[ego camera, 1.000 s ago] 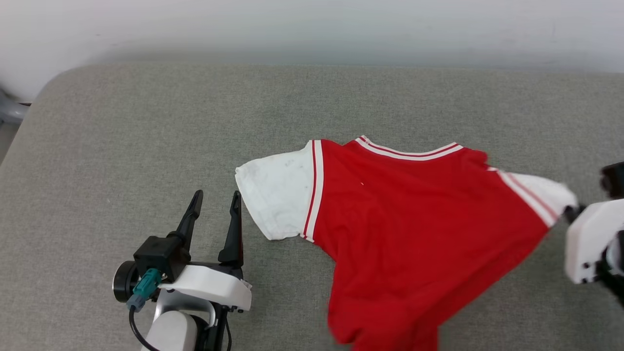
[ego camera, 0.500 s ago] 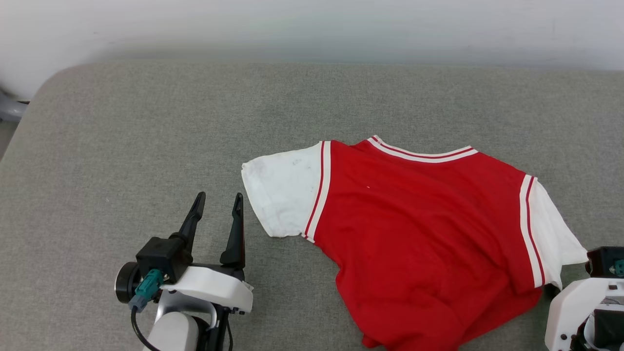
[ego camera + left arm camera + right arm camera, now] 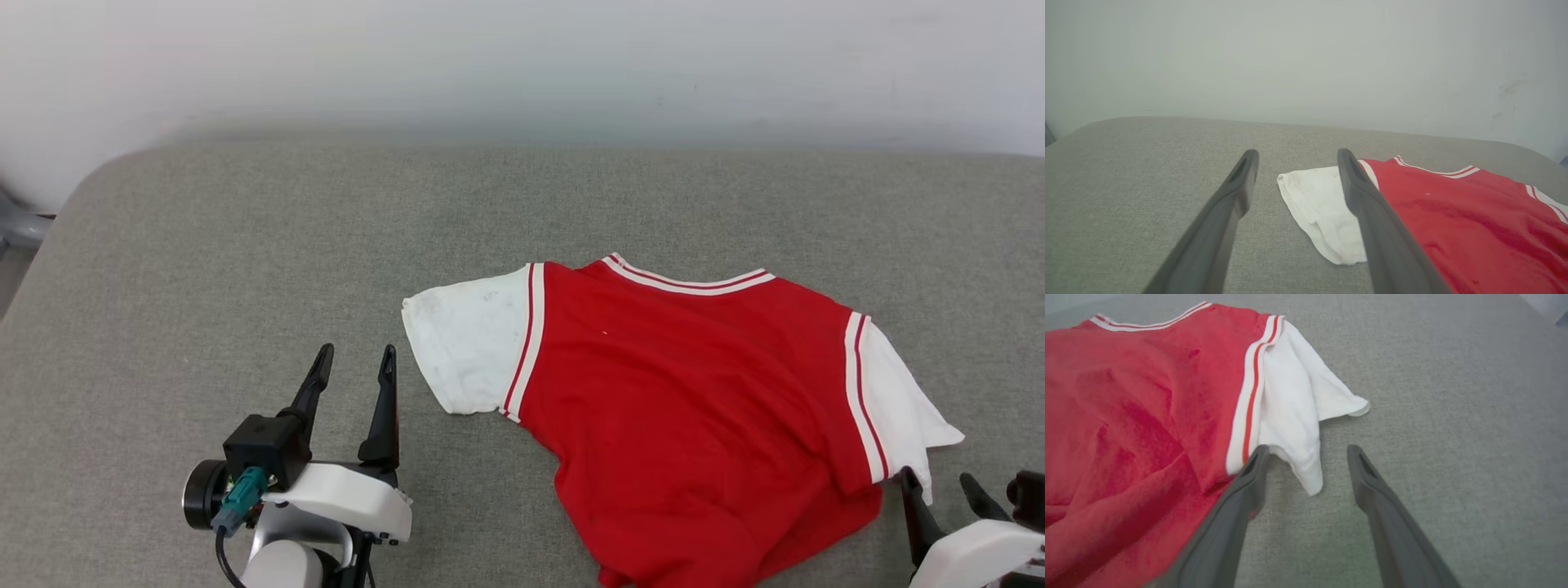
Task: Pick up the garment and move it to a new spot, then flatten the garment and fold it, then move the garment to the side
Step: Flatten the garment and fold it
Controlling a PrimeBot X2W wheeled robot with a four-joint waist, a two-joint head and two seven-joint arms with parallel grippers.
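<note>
The garment point(image 3: 694, 408) lies spread on the grey cushion, plain red side up, striped collar at the far edge, lower body rumpled toward the near edge; the numbers are hidden. One white sleeve point(image 3: 465, 343) lies flat on the left, the other point(image 3: 898, 408) creased on the right. My left gripper point(image 3: 355, 359) stands open just left of the left sleeve point(image 3: 1323, 212), holding nothing. My right gripper point(image 3: 935, 482) is open at the lower right, just short of the right sleeve point(image 3: 1294, 412), its fingers empty. In the right wrist view the right gripper point(image 3: 1306, 451) sits near the sleeve's hem.
The grey fabric cushion point(image 3: 245, 245) reaches a pale wall point(image 3: 522, 65) at the back. Its rounded left corner point(image 3: 73, 188) drops off beside a grey object point(image 3: 16, 233). Bare cushion lies left of and behind the garment.
The right gripper has let go of the right sleeve and drawn back toward the near edge; the sleeve now lies creased. The head camera has tilted slightly. The left gripper has stayed open.
</note>
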